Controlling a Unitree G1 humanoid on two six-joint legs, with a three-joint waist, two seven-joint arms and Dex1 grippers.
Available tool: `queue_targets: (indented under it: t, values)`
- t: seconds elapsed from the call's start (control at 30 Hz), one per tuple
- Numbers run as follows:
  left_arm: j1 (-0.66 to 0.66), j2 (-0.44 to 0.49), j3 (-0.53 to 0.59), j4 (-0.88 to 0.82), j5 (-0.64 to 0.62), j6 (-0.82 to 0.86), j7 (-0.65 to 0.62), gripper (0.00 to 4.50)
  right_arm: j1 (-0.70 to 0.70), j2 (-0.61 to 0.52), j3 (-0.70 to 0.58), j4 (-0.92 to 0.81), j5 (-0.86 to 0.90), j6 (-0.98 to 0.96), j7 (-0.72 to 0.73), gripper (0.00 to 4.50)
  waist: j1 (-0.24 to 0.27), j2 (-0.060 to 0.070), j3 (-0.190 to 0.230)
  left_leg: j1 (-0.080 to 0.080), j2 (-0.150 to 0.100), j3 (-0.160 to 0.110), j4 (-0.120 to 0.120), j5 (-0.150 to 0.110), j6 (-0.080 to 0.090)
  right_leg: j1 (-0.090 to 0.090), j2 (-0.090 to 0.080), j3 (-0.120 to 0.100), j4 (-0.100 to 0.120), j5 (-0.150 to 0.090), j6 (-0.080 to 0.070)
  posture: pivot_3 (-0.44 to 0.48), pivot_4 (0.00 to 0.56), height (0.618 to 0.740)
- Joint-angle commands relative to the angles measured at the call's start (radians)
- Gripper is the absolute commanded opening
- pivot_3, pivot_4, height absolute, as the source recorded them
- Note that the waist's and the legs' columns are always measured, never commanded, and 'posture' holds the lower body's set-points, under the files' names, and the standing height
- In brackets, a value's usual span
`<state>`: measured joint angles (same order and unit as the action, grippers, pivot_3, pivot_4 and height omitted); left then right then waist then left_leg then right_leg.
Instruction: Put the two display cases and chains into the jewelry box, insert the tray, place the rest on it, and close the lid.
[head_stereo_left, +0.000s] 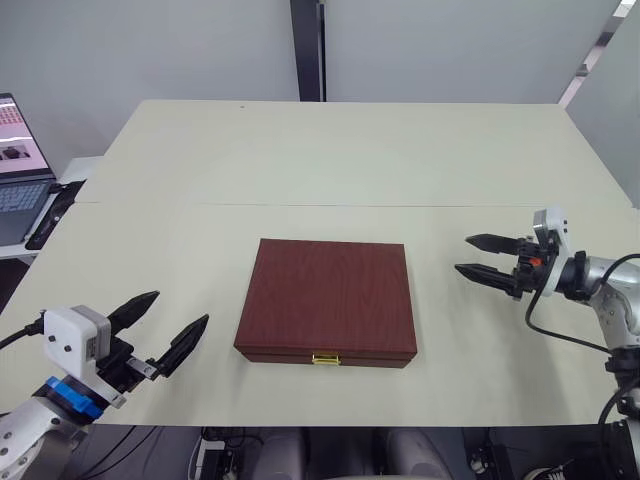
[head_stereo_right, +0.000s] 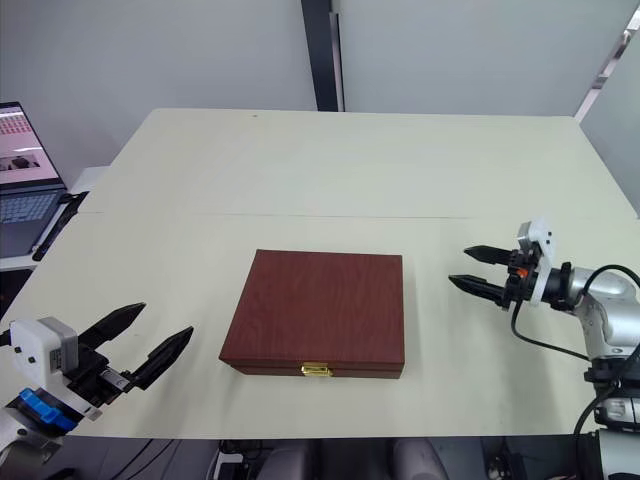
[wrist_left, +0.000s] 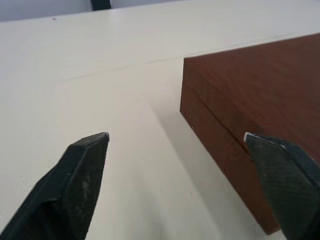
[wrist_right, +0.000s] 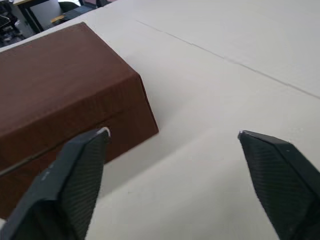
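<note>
Left gripper (head_stereo_left: 170, 322) spread wide, hovering off the jewelry box's (head_stereo_left: 328, 300) left front corner, right gripper (head_stereo_left: 478, 256) fingers parted, just off the box's right side, lid (head_stereo_left: 330, 295) shut, box mid-table (head_stereo_left: 330, 160), gold clasp (head_stereo_left: 325, 358) facing front.

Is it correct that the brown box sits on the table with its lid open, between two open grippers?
Not quite: the lid is closed flat on the box, as the left eye view shows. The rest holds: it sits on the table between the open left gripper and right gripper.

Left gripper (head_stereo_left: 170, 322) hovers low, fingers spread wide. Right gripper (head_stereo_left: 479, 256) hangs out wide, fingers parted, pointing inward.
</note>
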<state>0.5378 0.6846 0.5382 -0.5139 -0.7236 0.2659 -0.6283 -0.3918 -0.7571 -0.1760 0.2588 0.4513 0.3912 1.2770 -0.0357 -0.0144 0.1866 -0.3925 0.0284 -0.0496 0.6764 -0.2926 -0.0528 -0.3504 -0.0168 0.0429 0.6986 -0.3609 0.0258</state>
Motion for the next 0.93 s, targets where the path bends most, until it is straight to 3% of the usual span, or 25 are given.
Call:
queue_targets:
  t: [0.03, 0.3, 0.53, 0.93]
  values:
    - [-0.081, 0.090, 0.023, 0.108, -0.003, 0.107, -0.030, 4.50, 0.027, -0.040, -0.044, 0.002, -0.009, -0.051, -0.008, 4.46, 0.002, 0.000, 0.000, 0.000, 0.000, 0.000, 0.000, 0.000, 0.000, 0.000, 0.000, 0.000, 0.001, 0.000, 0.000, 0.000, 0.150, 0.740]
    - [-0.305, 0.152, 0.012, 0.388, 0.071, 0.073, -0.149, 4.50, 0.075, -0.077, -0.069, 0.084, -0.056, -0.140, -0.068, 4.46, 0.001, 0.000, 0.000, 0.000, 0.000, 0.001, 0.000, 0.000, 0.000, 0.000, 0.000, -0.001, 0.000, 0.000, 0.000, 0.000, 0.150, 0.740]
    - [-0.358, 0.190, 0.000, 0.555, 0.184, 0.015, -0.236, 4.50, 0.090, -0.096, -0.066, 0.139, -0.087, -0.188, -0.092, 4.46, 0.001, 0.000, 0.000, 0.000, 0.000, 0.000, 0.000, 0.000, 0.000, -0.001, 0.000, 0.000, 0.001, 0.000, 0.000, 0.000, 0.150, 0.740]
    - [-0.405, 0.222, 0.024, 0.636, 0.221, 0.018, -0.309, 4.50, 0.083, -0.099, -0.055, 0.154, -0.095, -0.195, -0.085, 4.46, 0.002, 0.000, 0.000, 0.000, 0.000, 0.000, 0.000, 0.000, 0.000, -0.001, -0.001, -0.001, 0.002, 0.000, 0.000, 0.000, 0.150, 0.740]
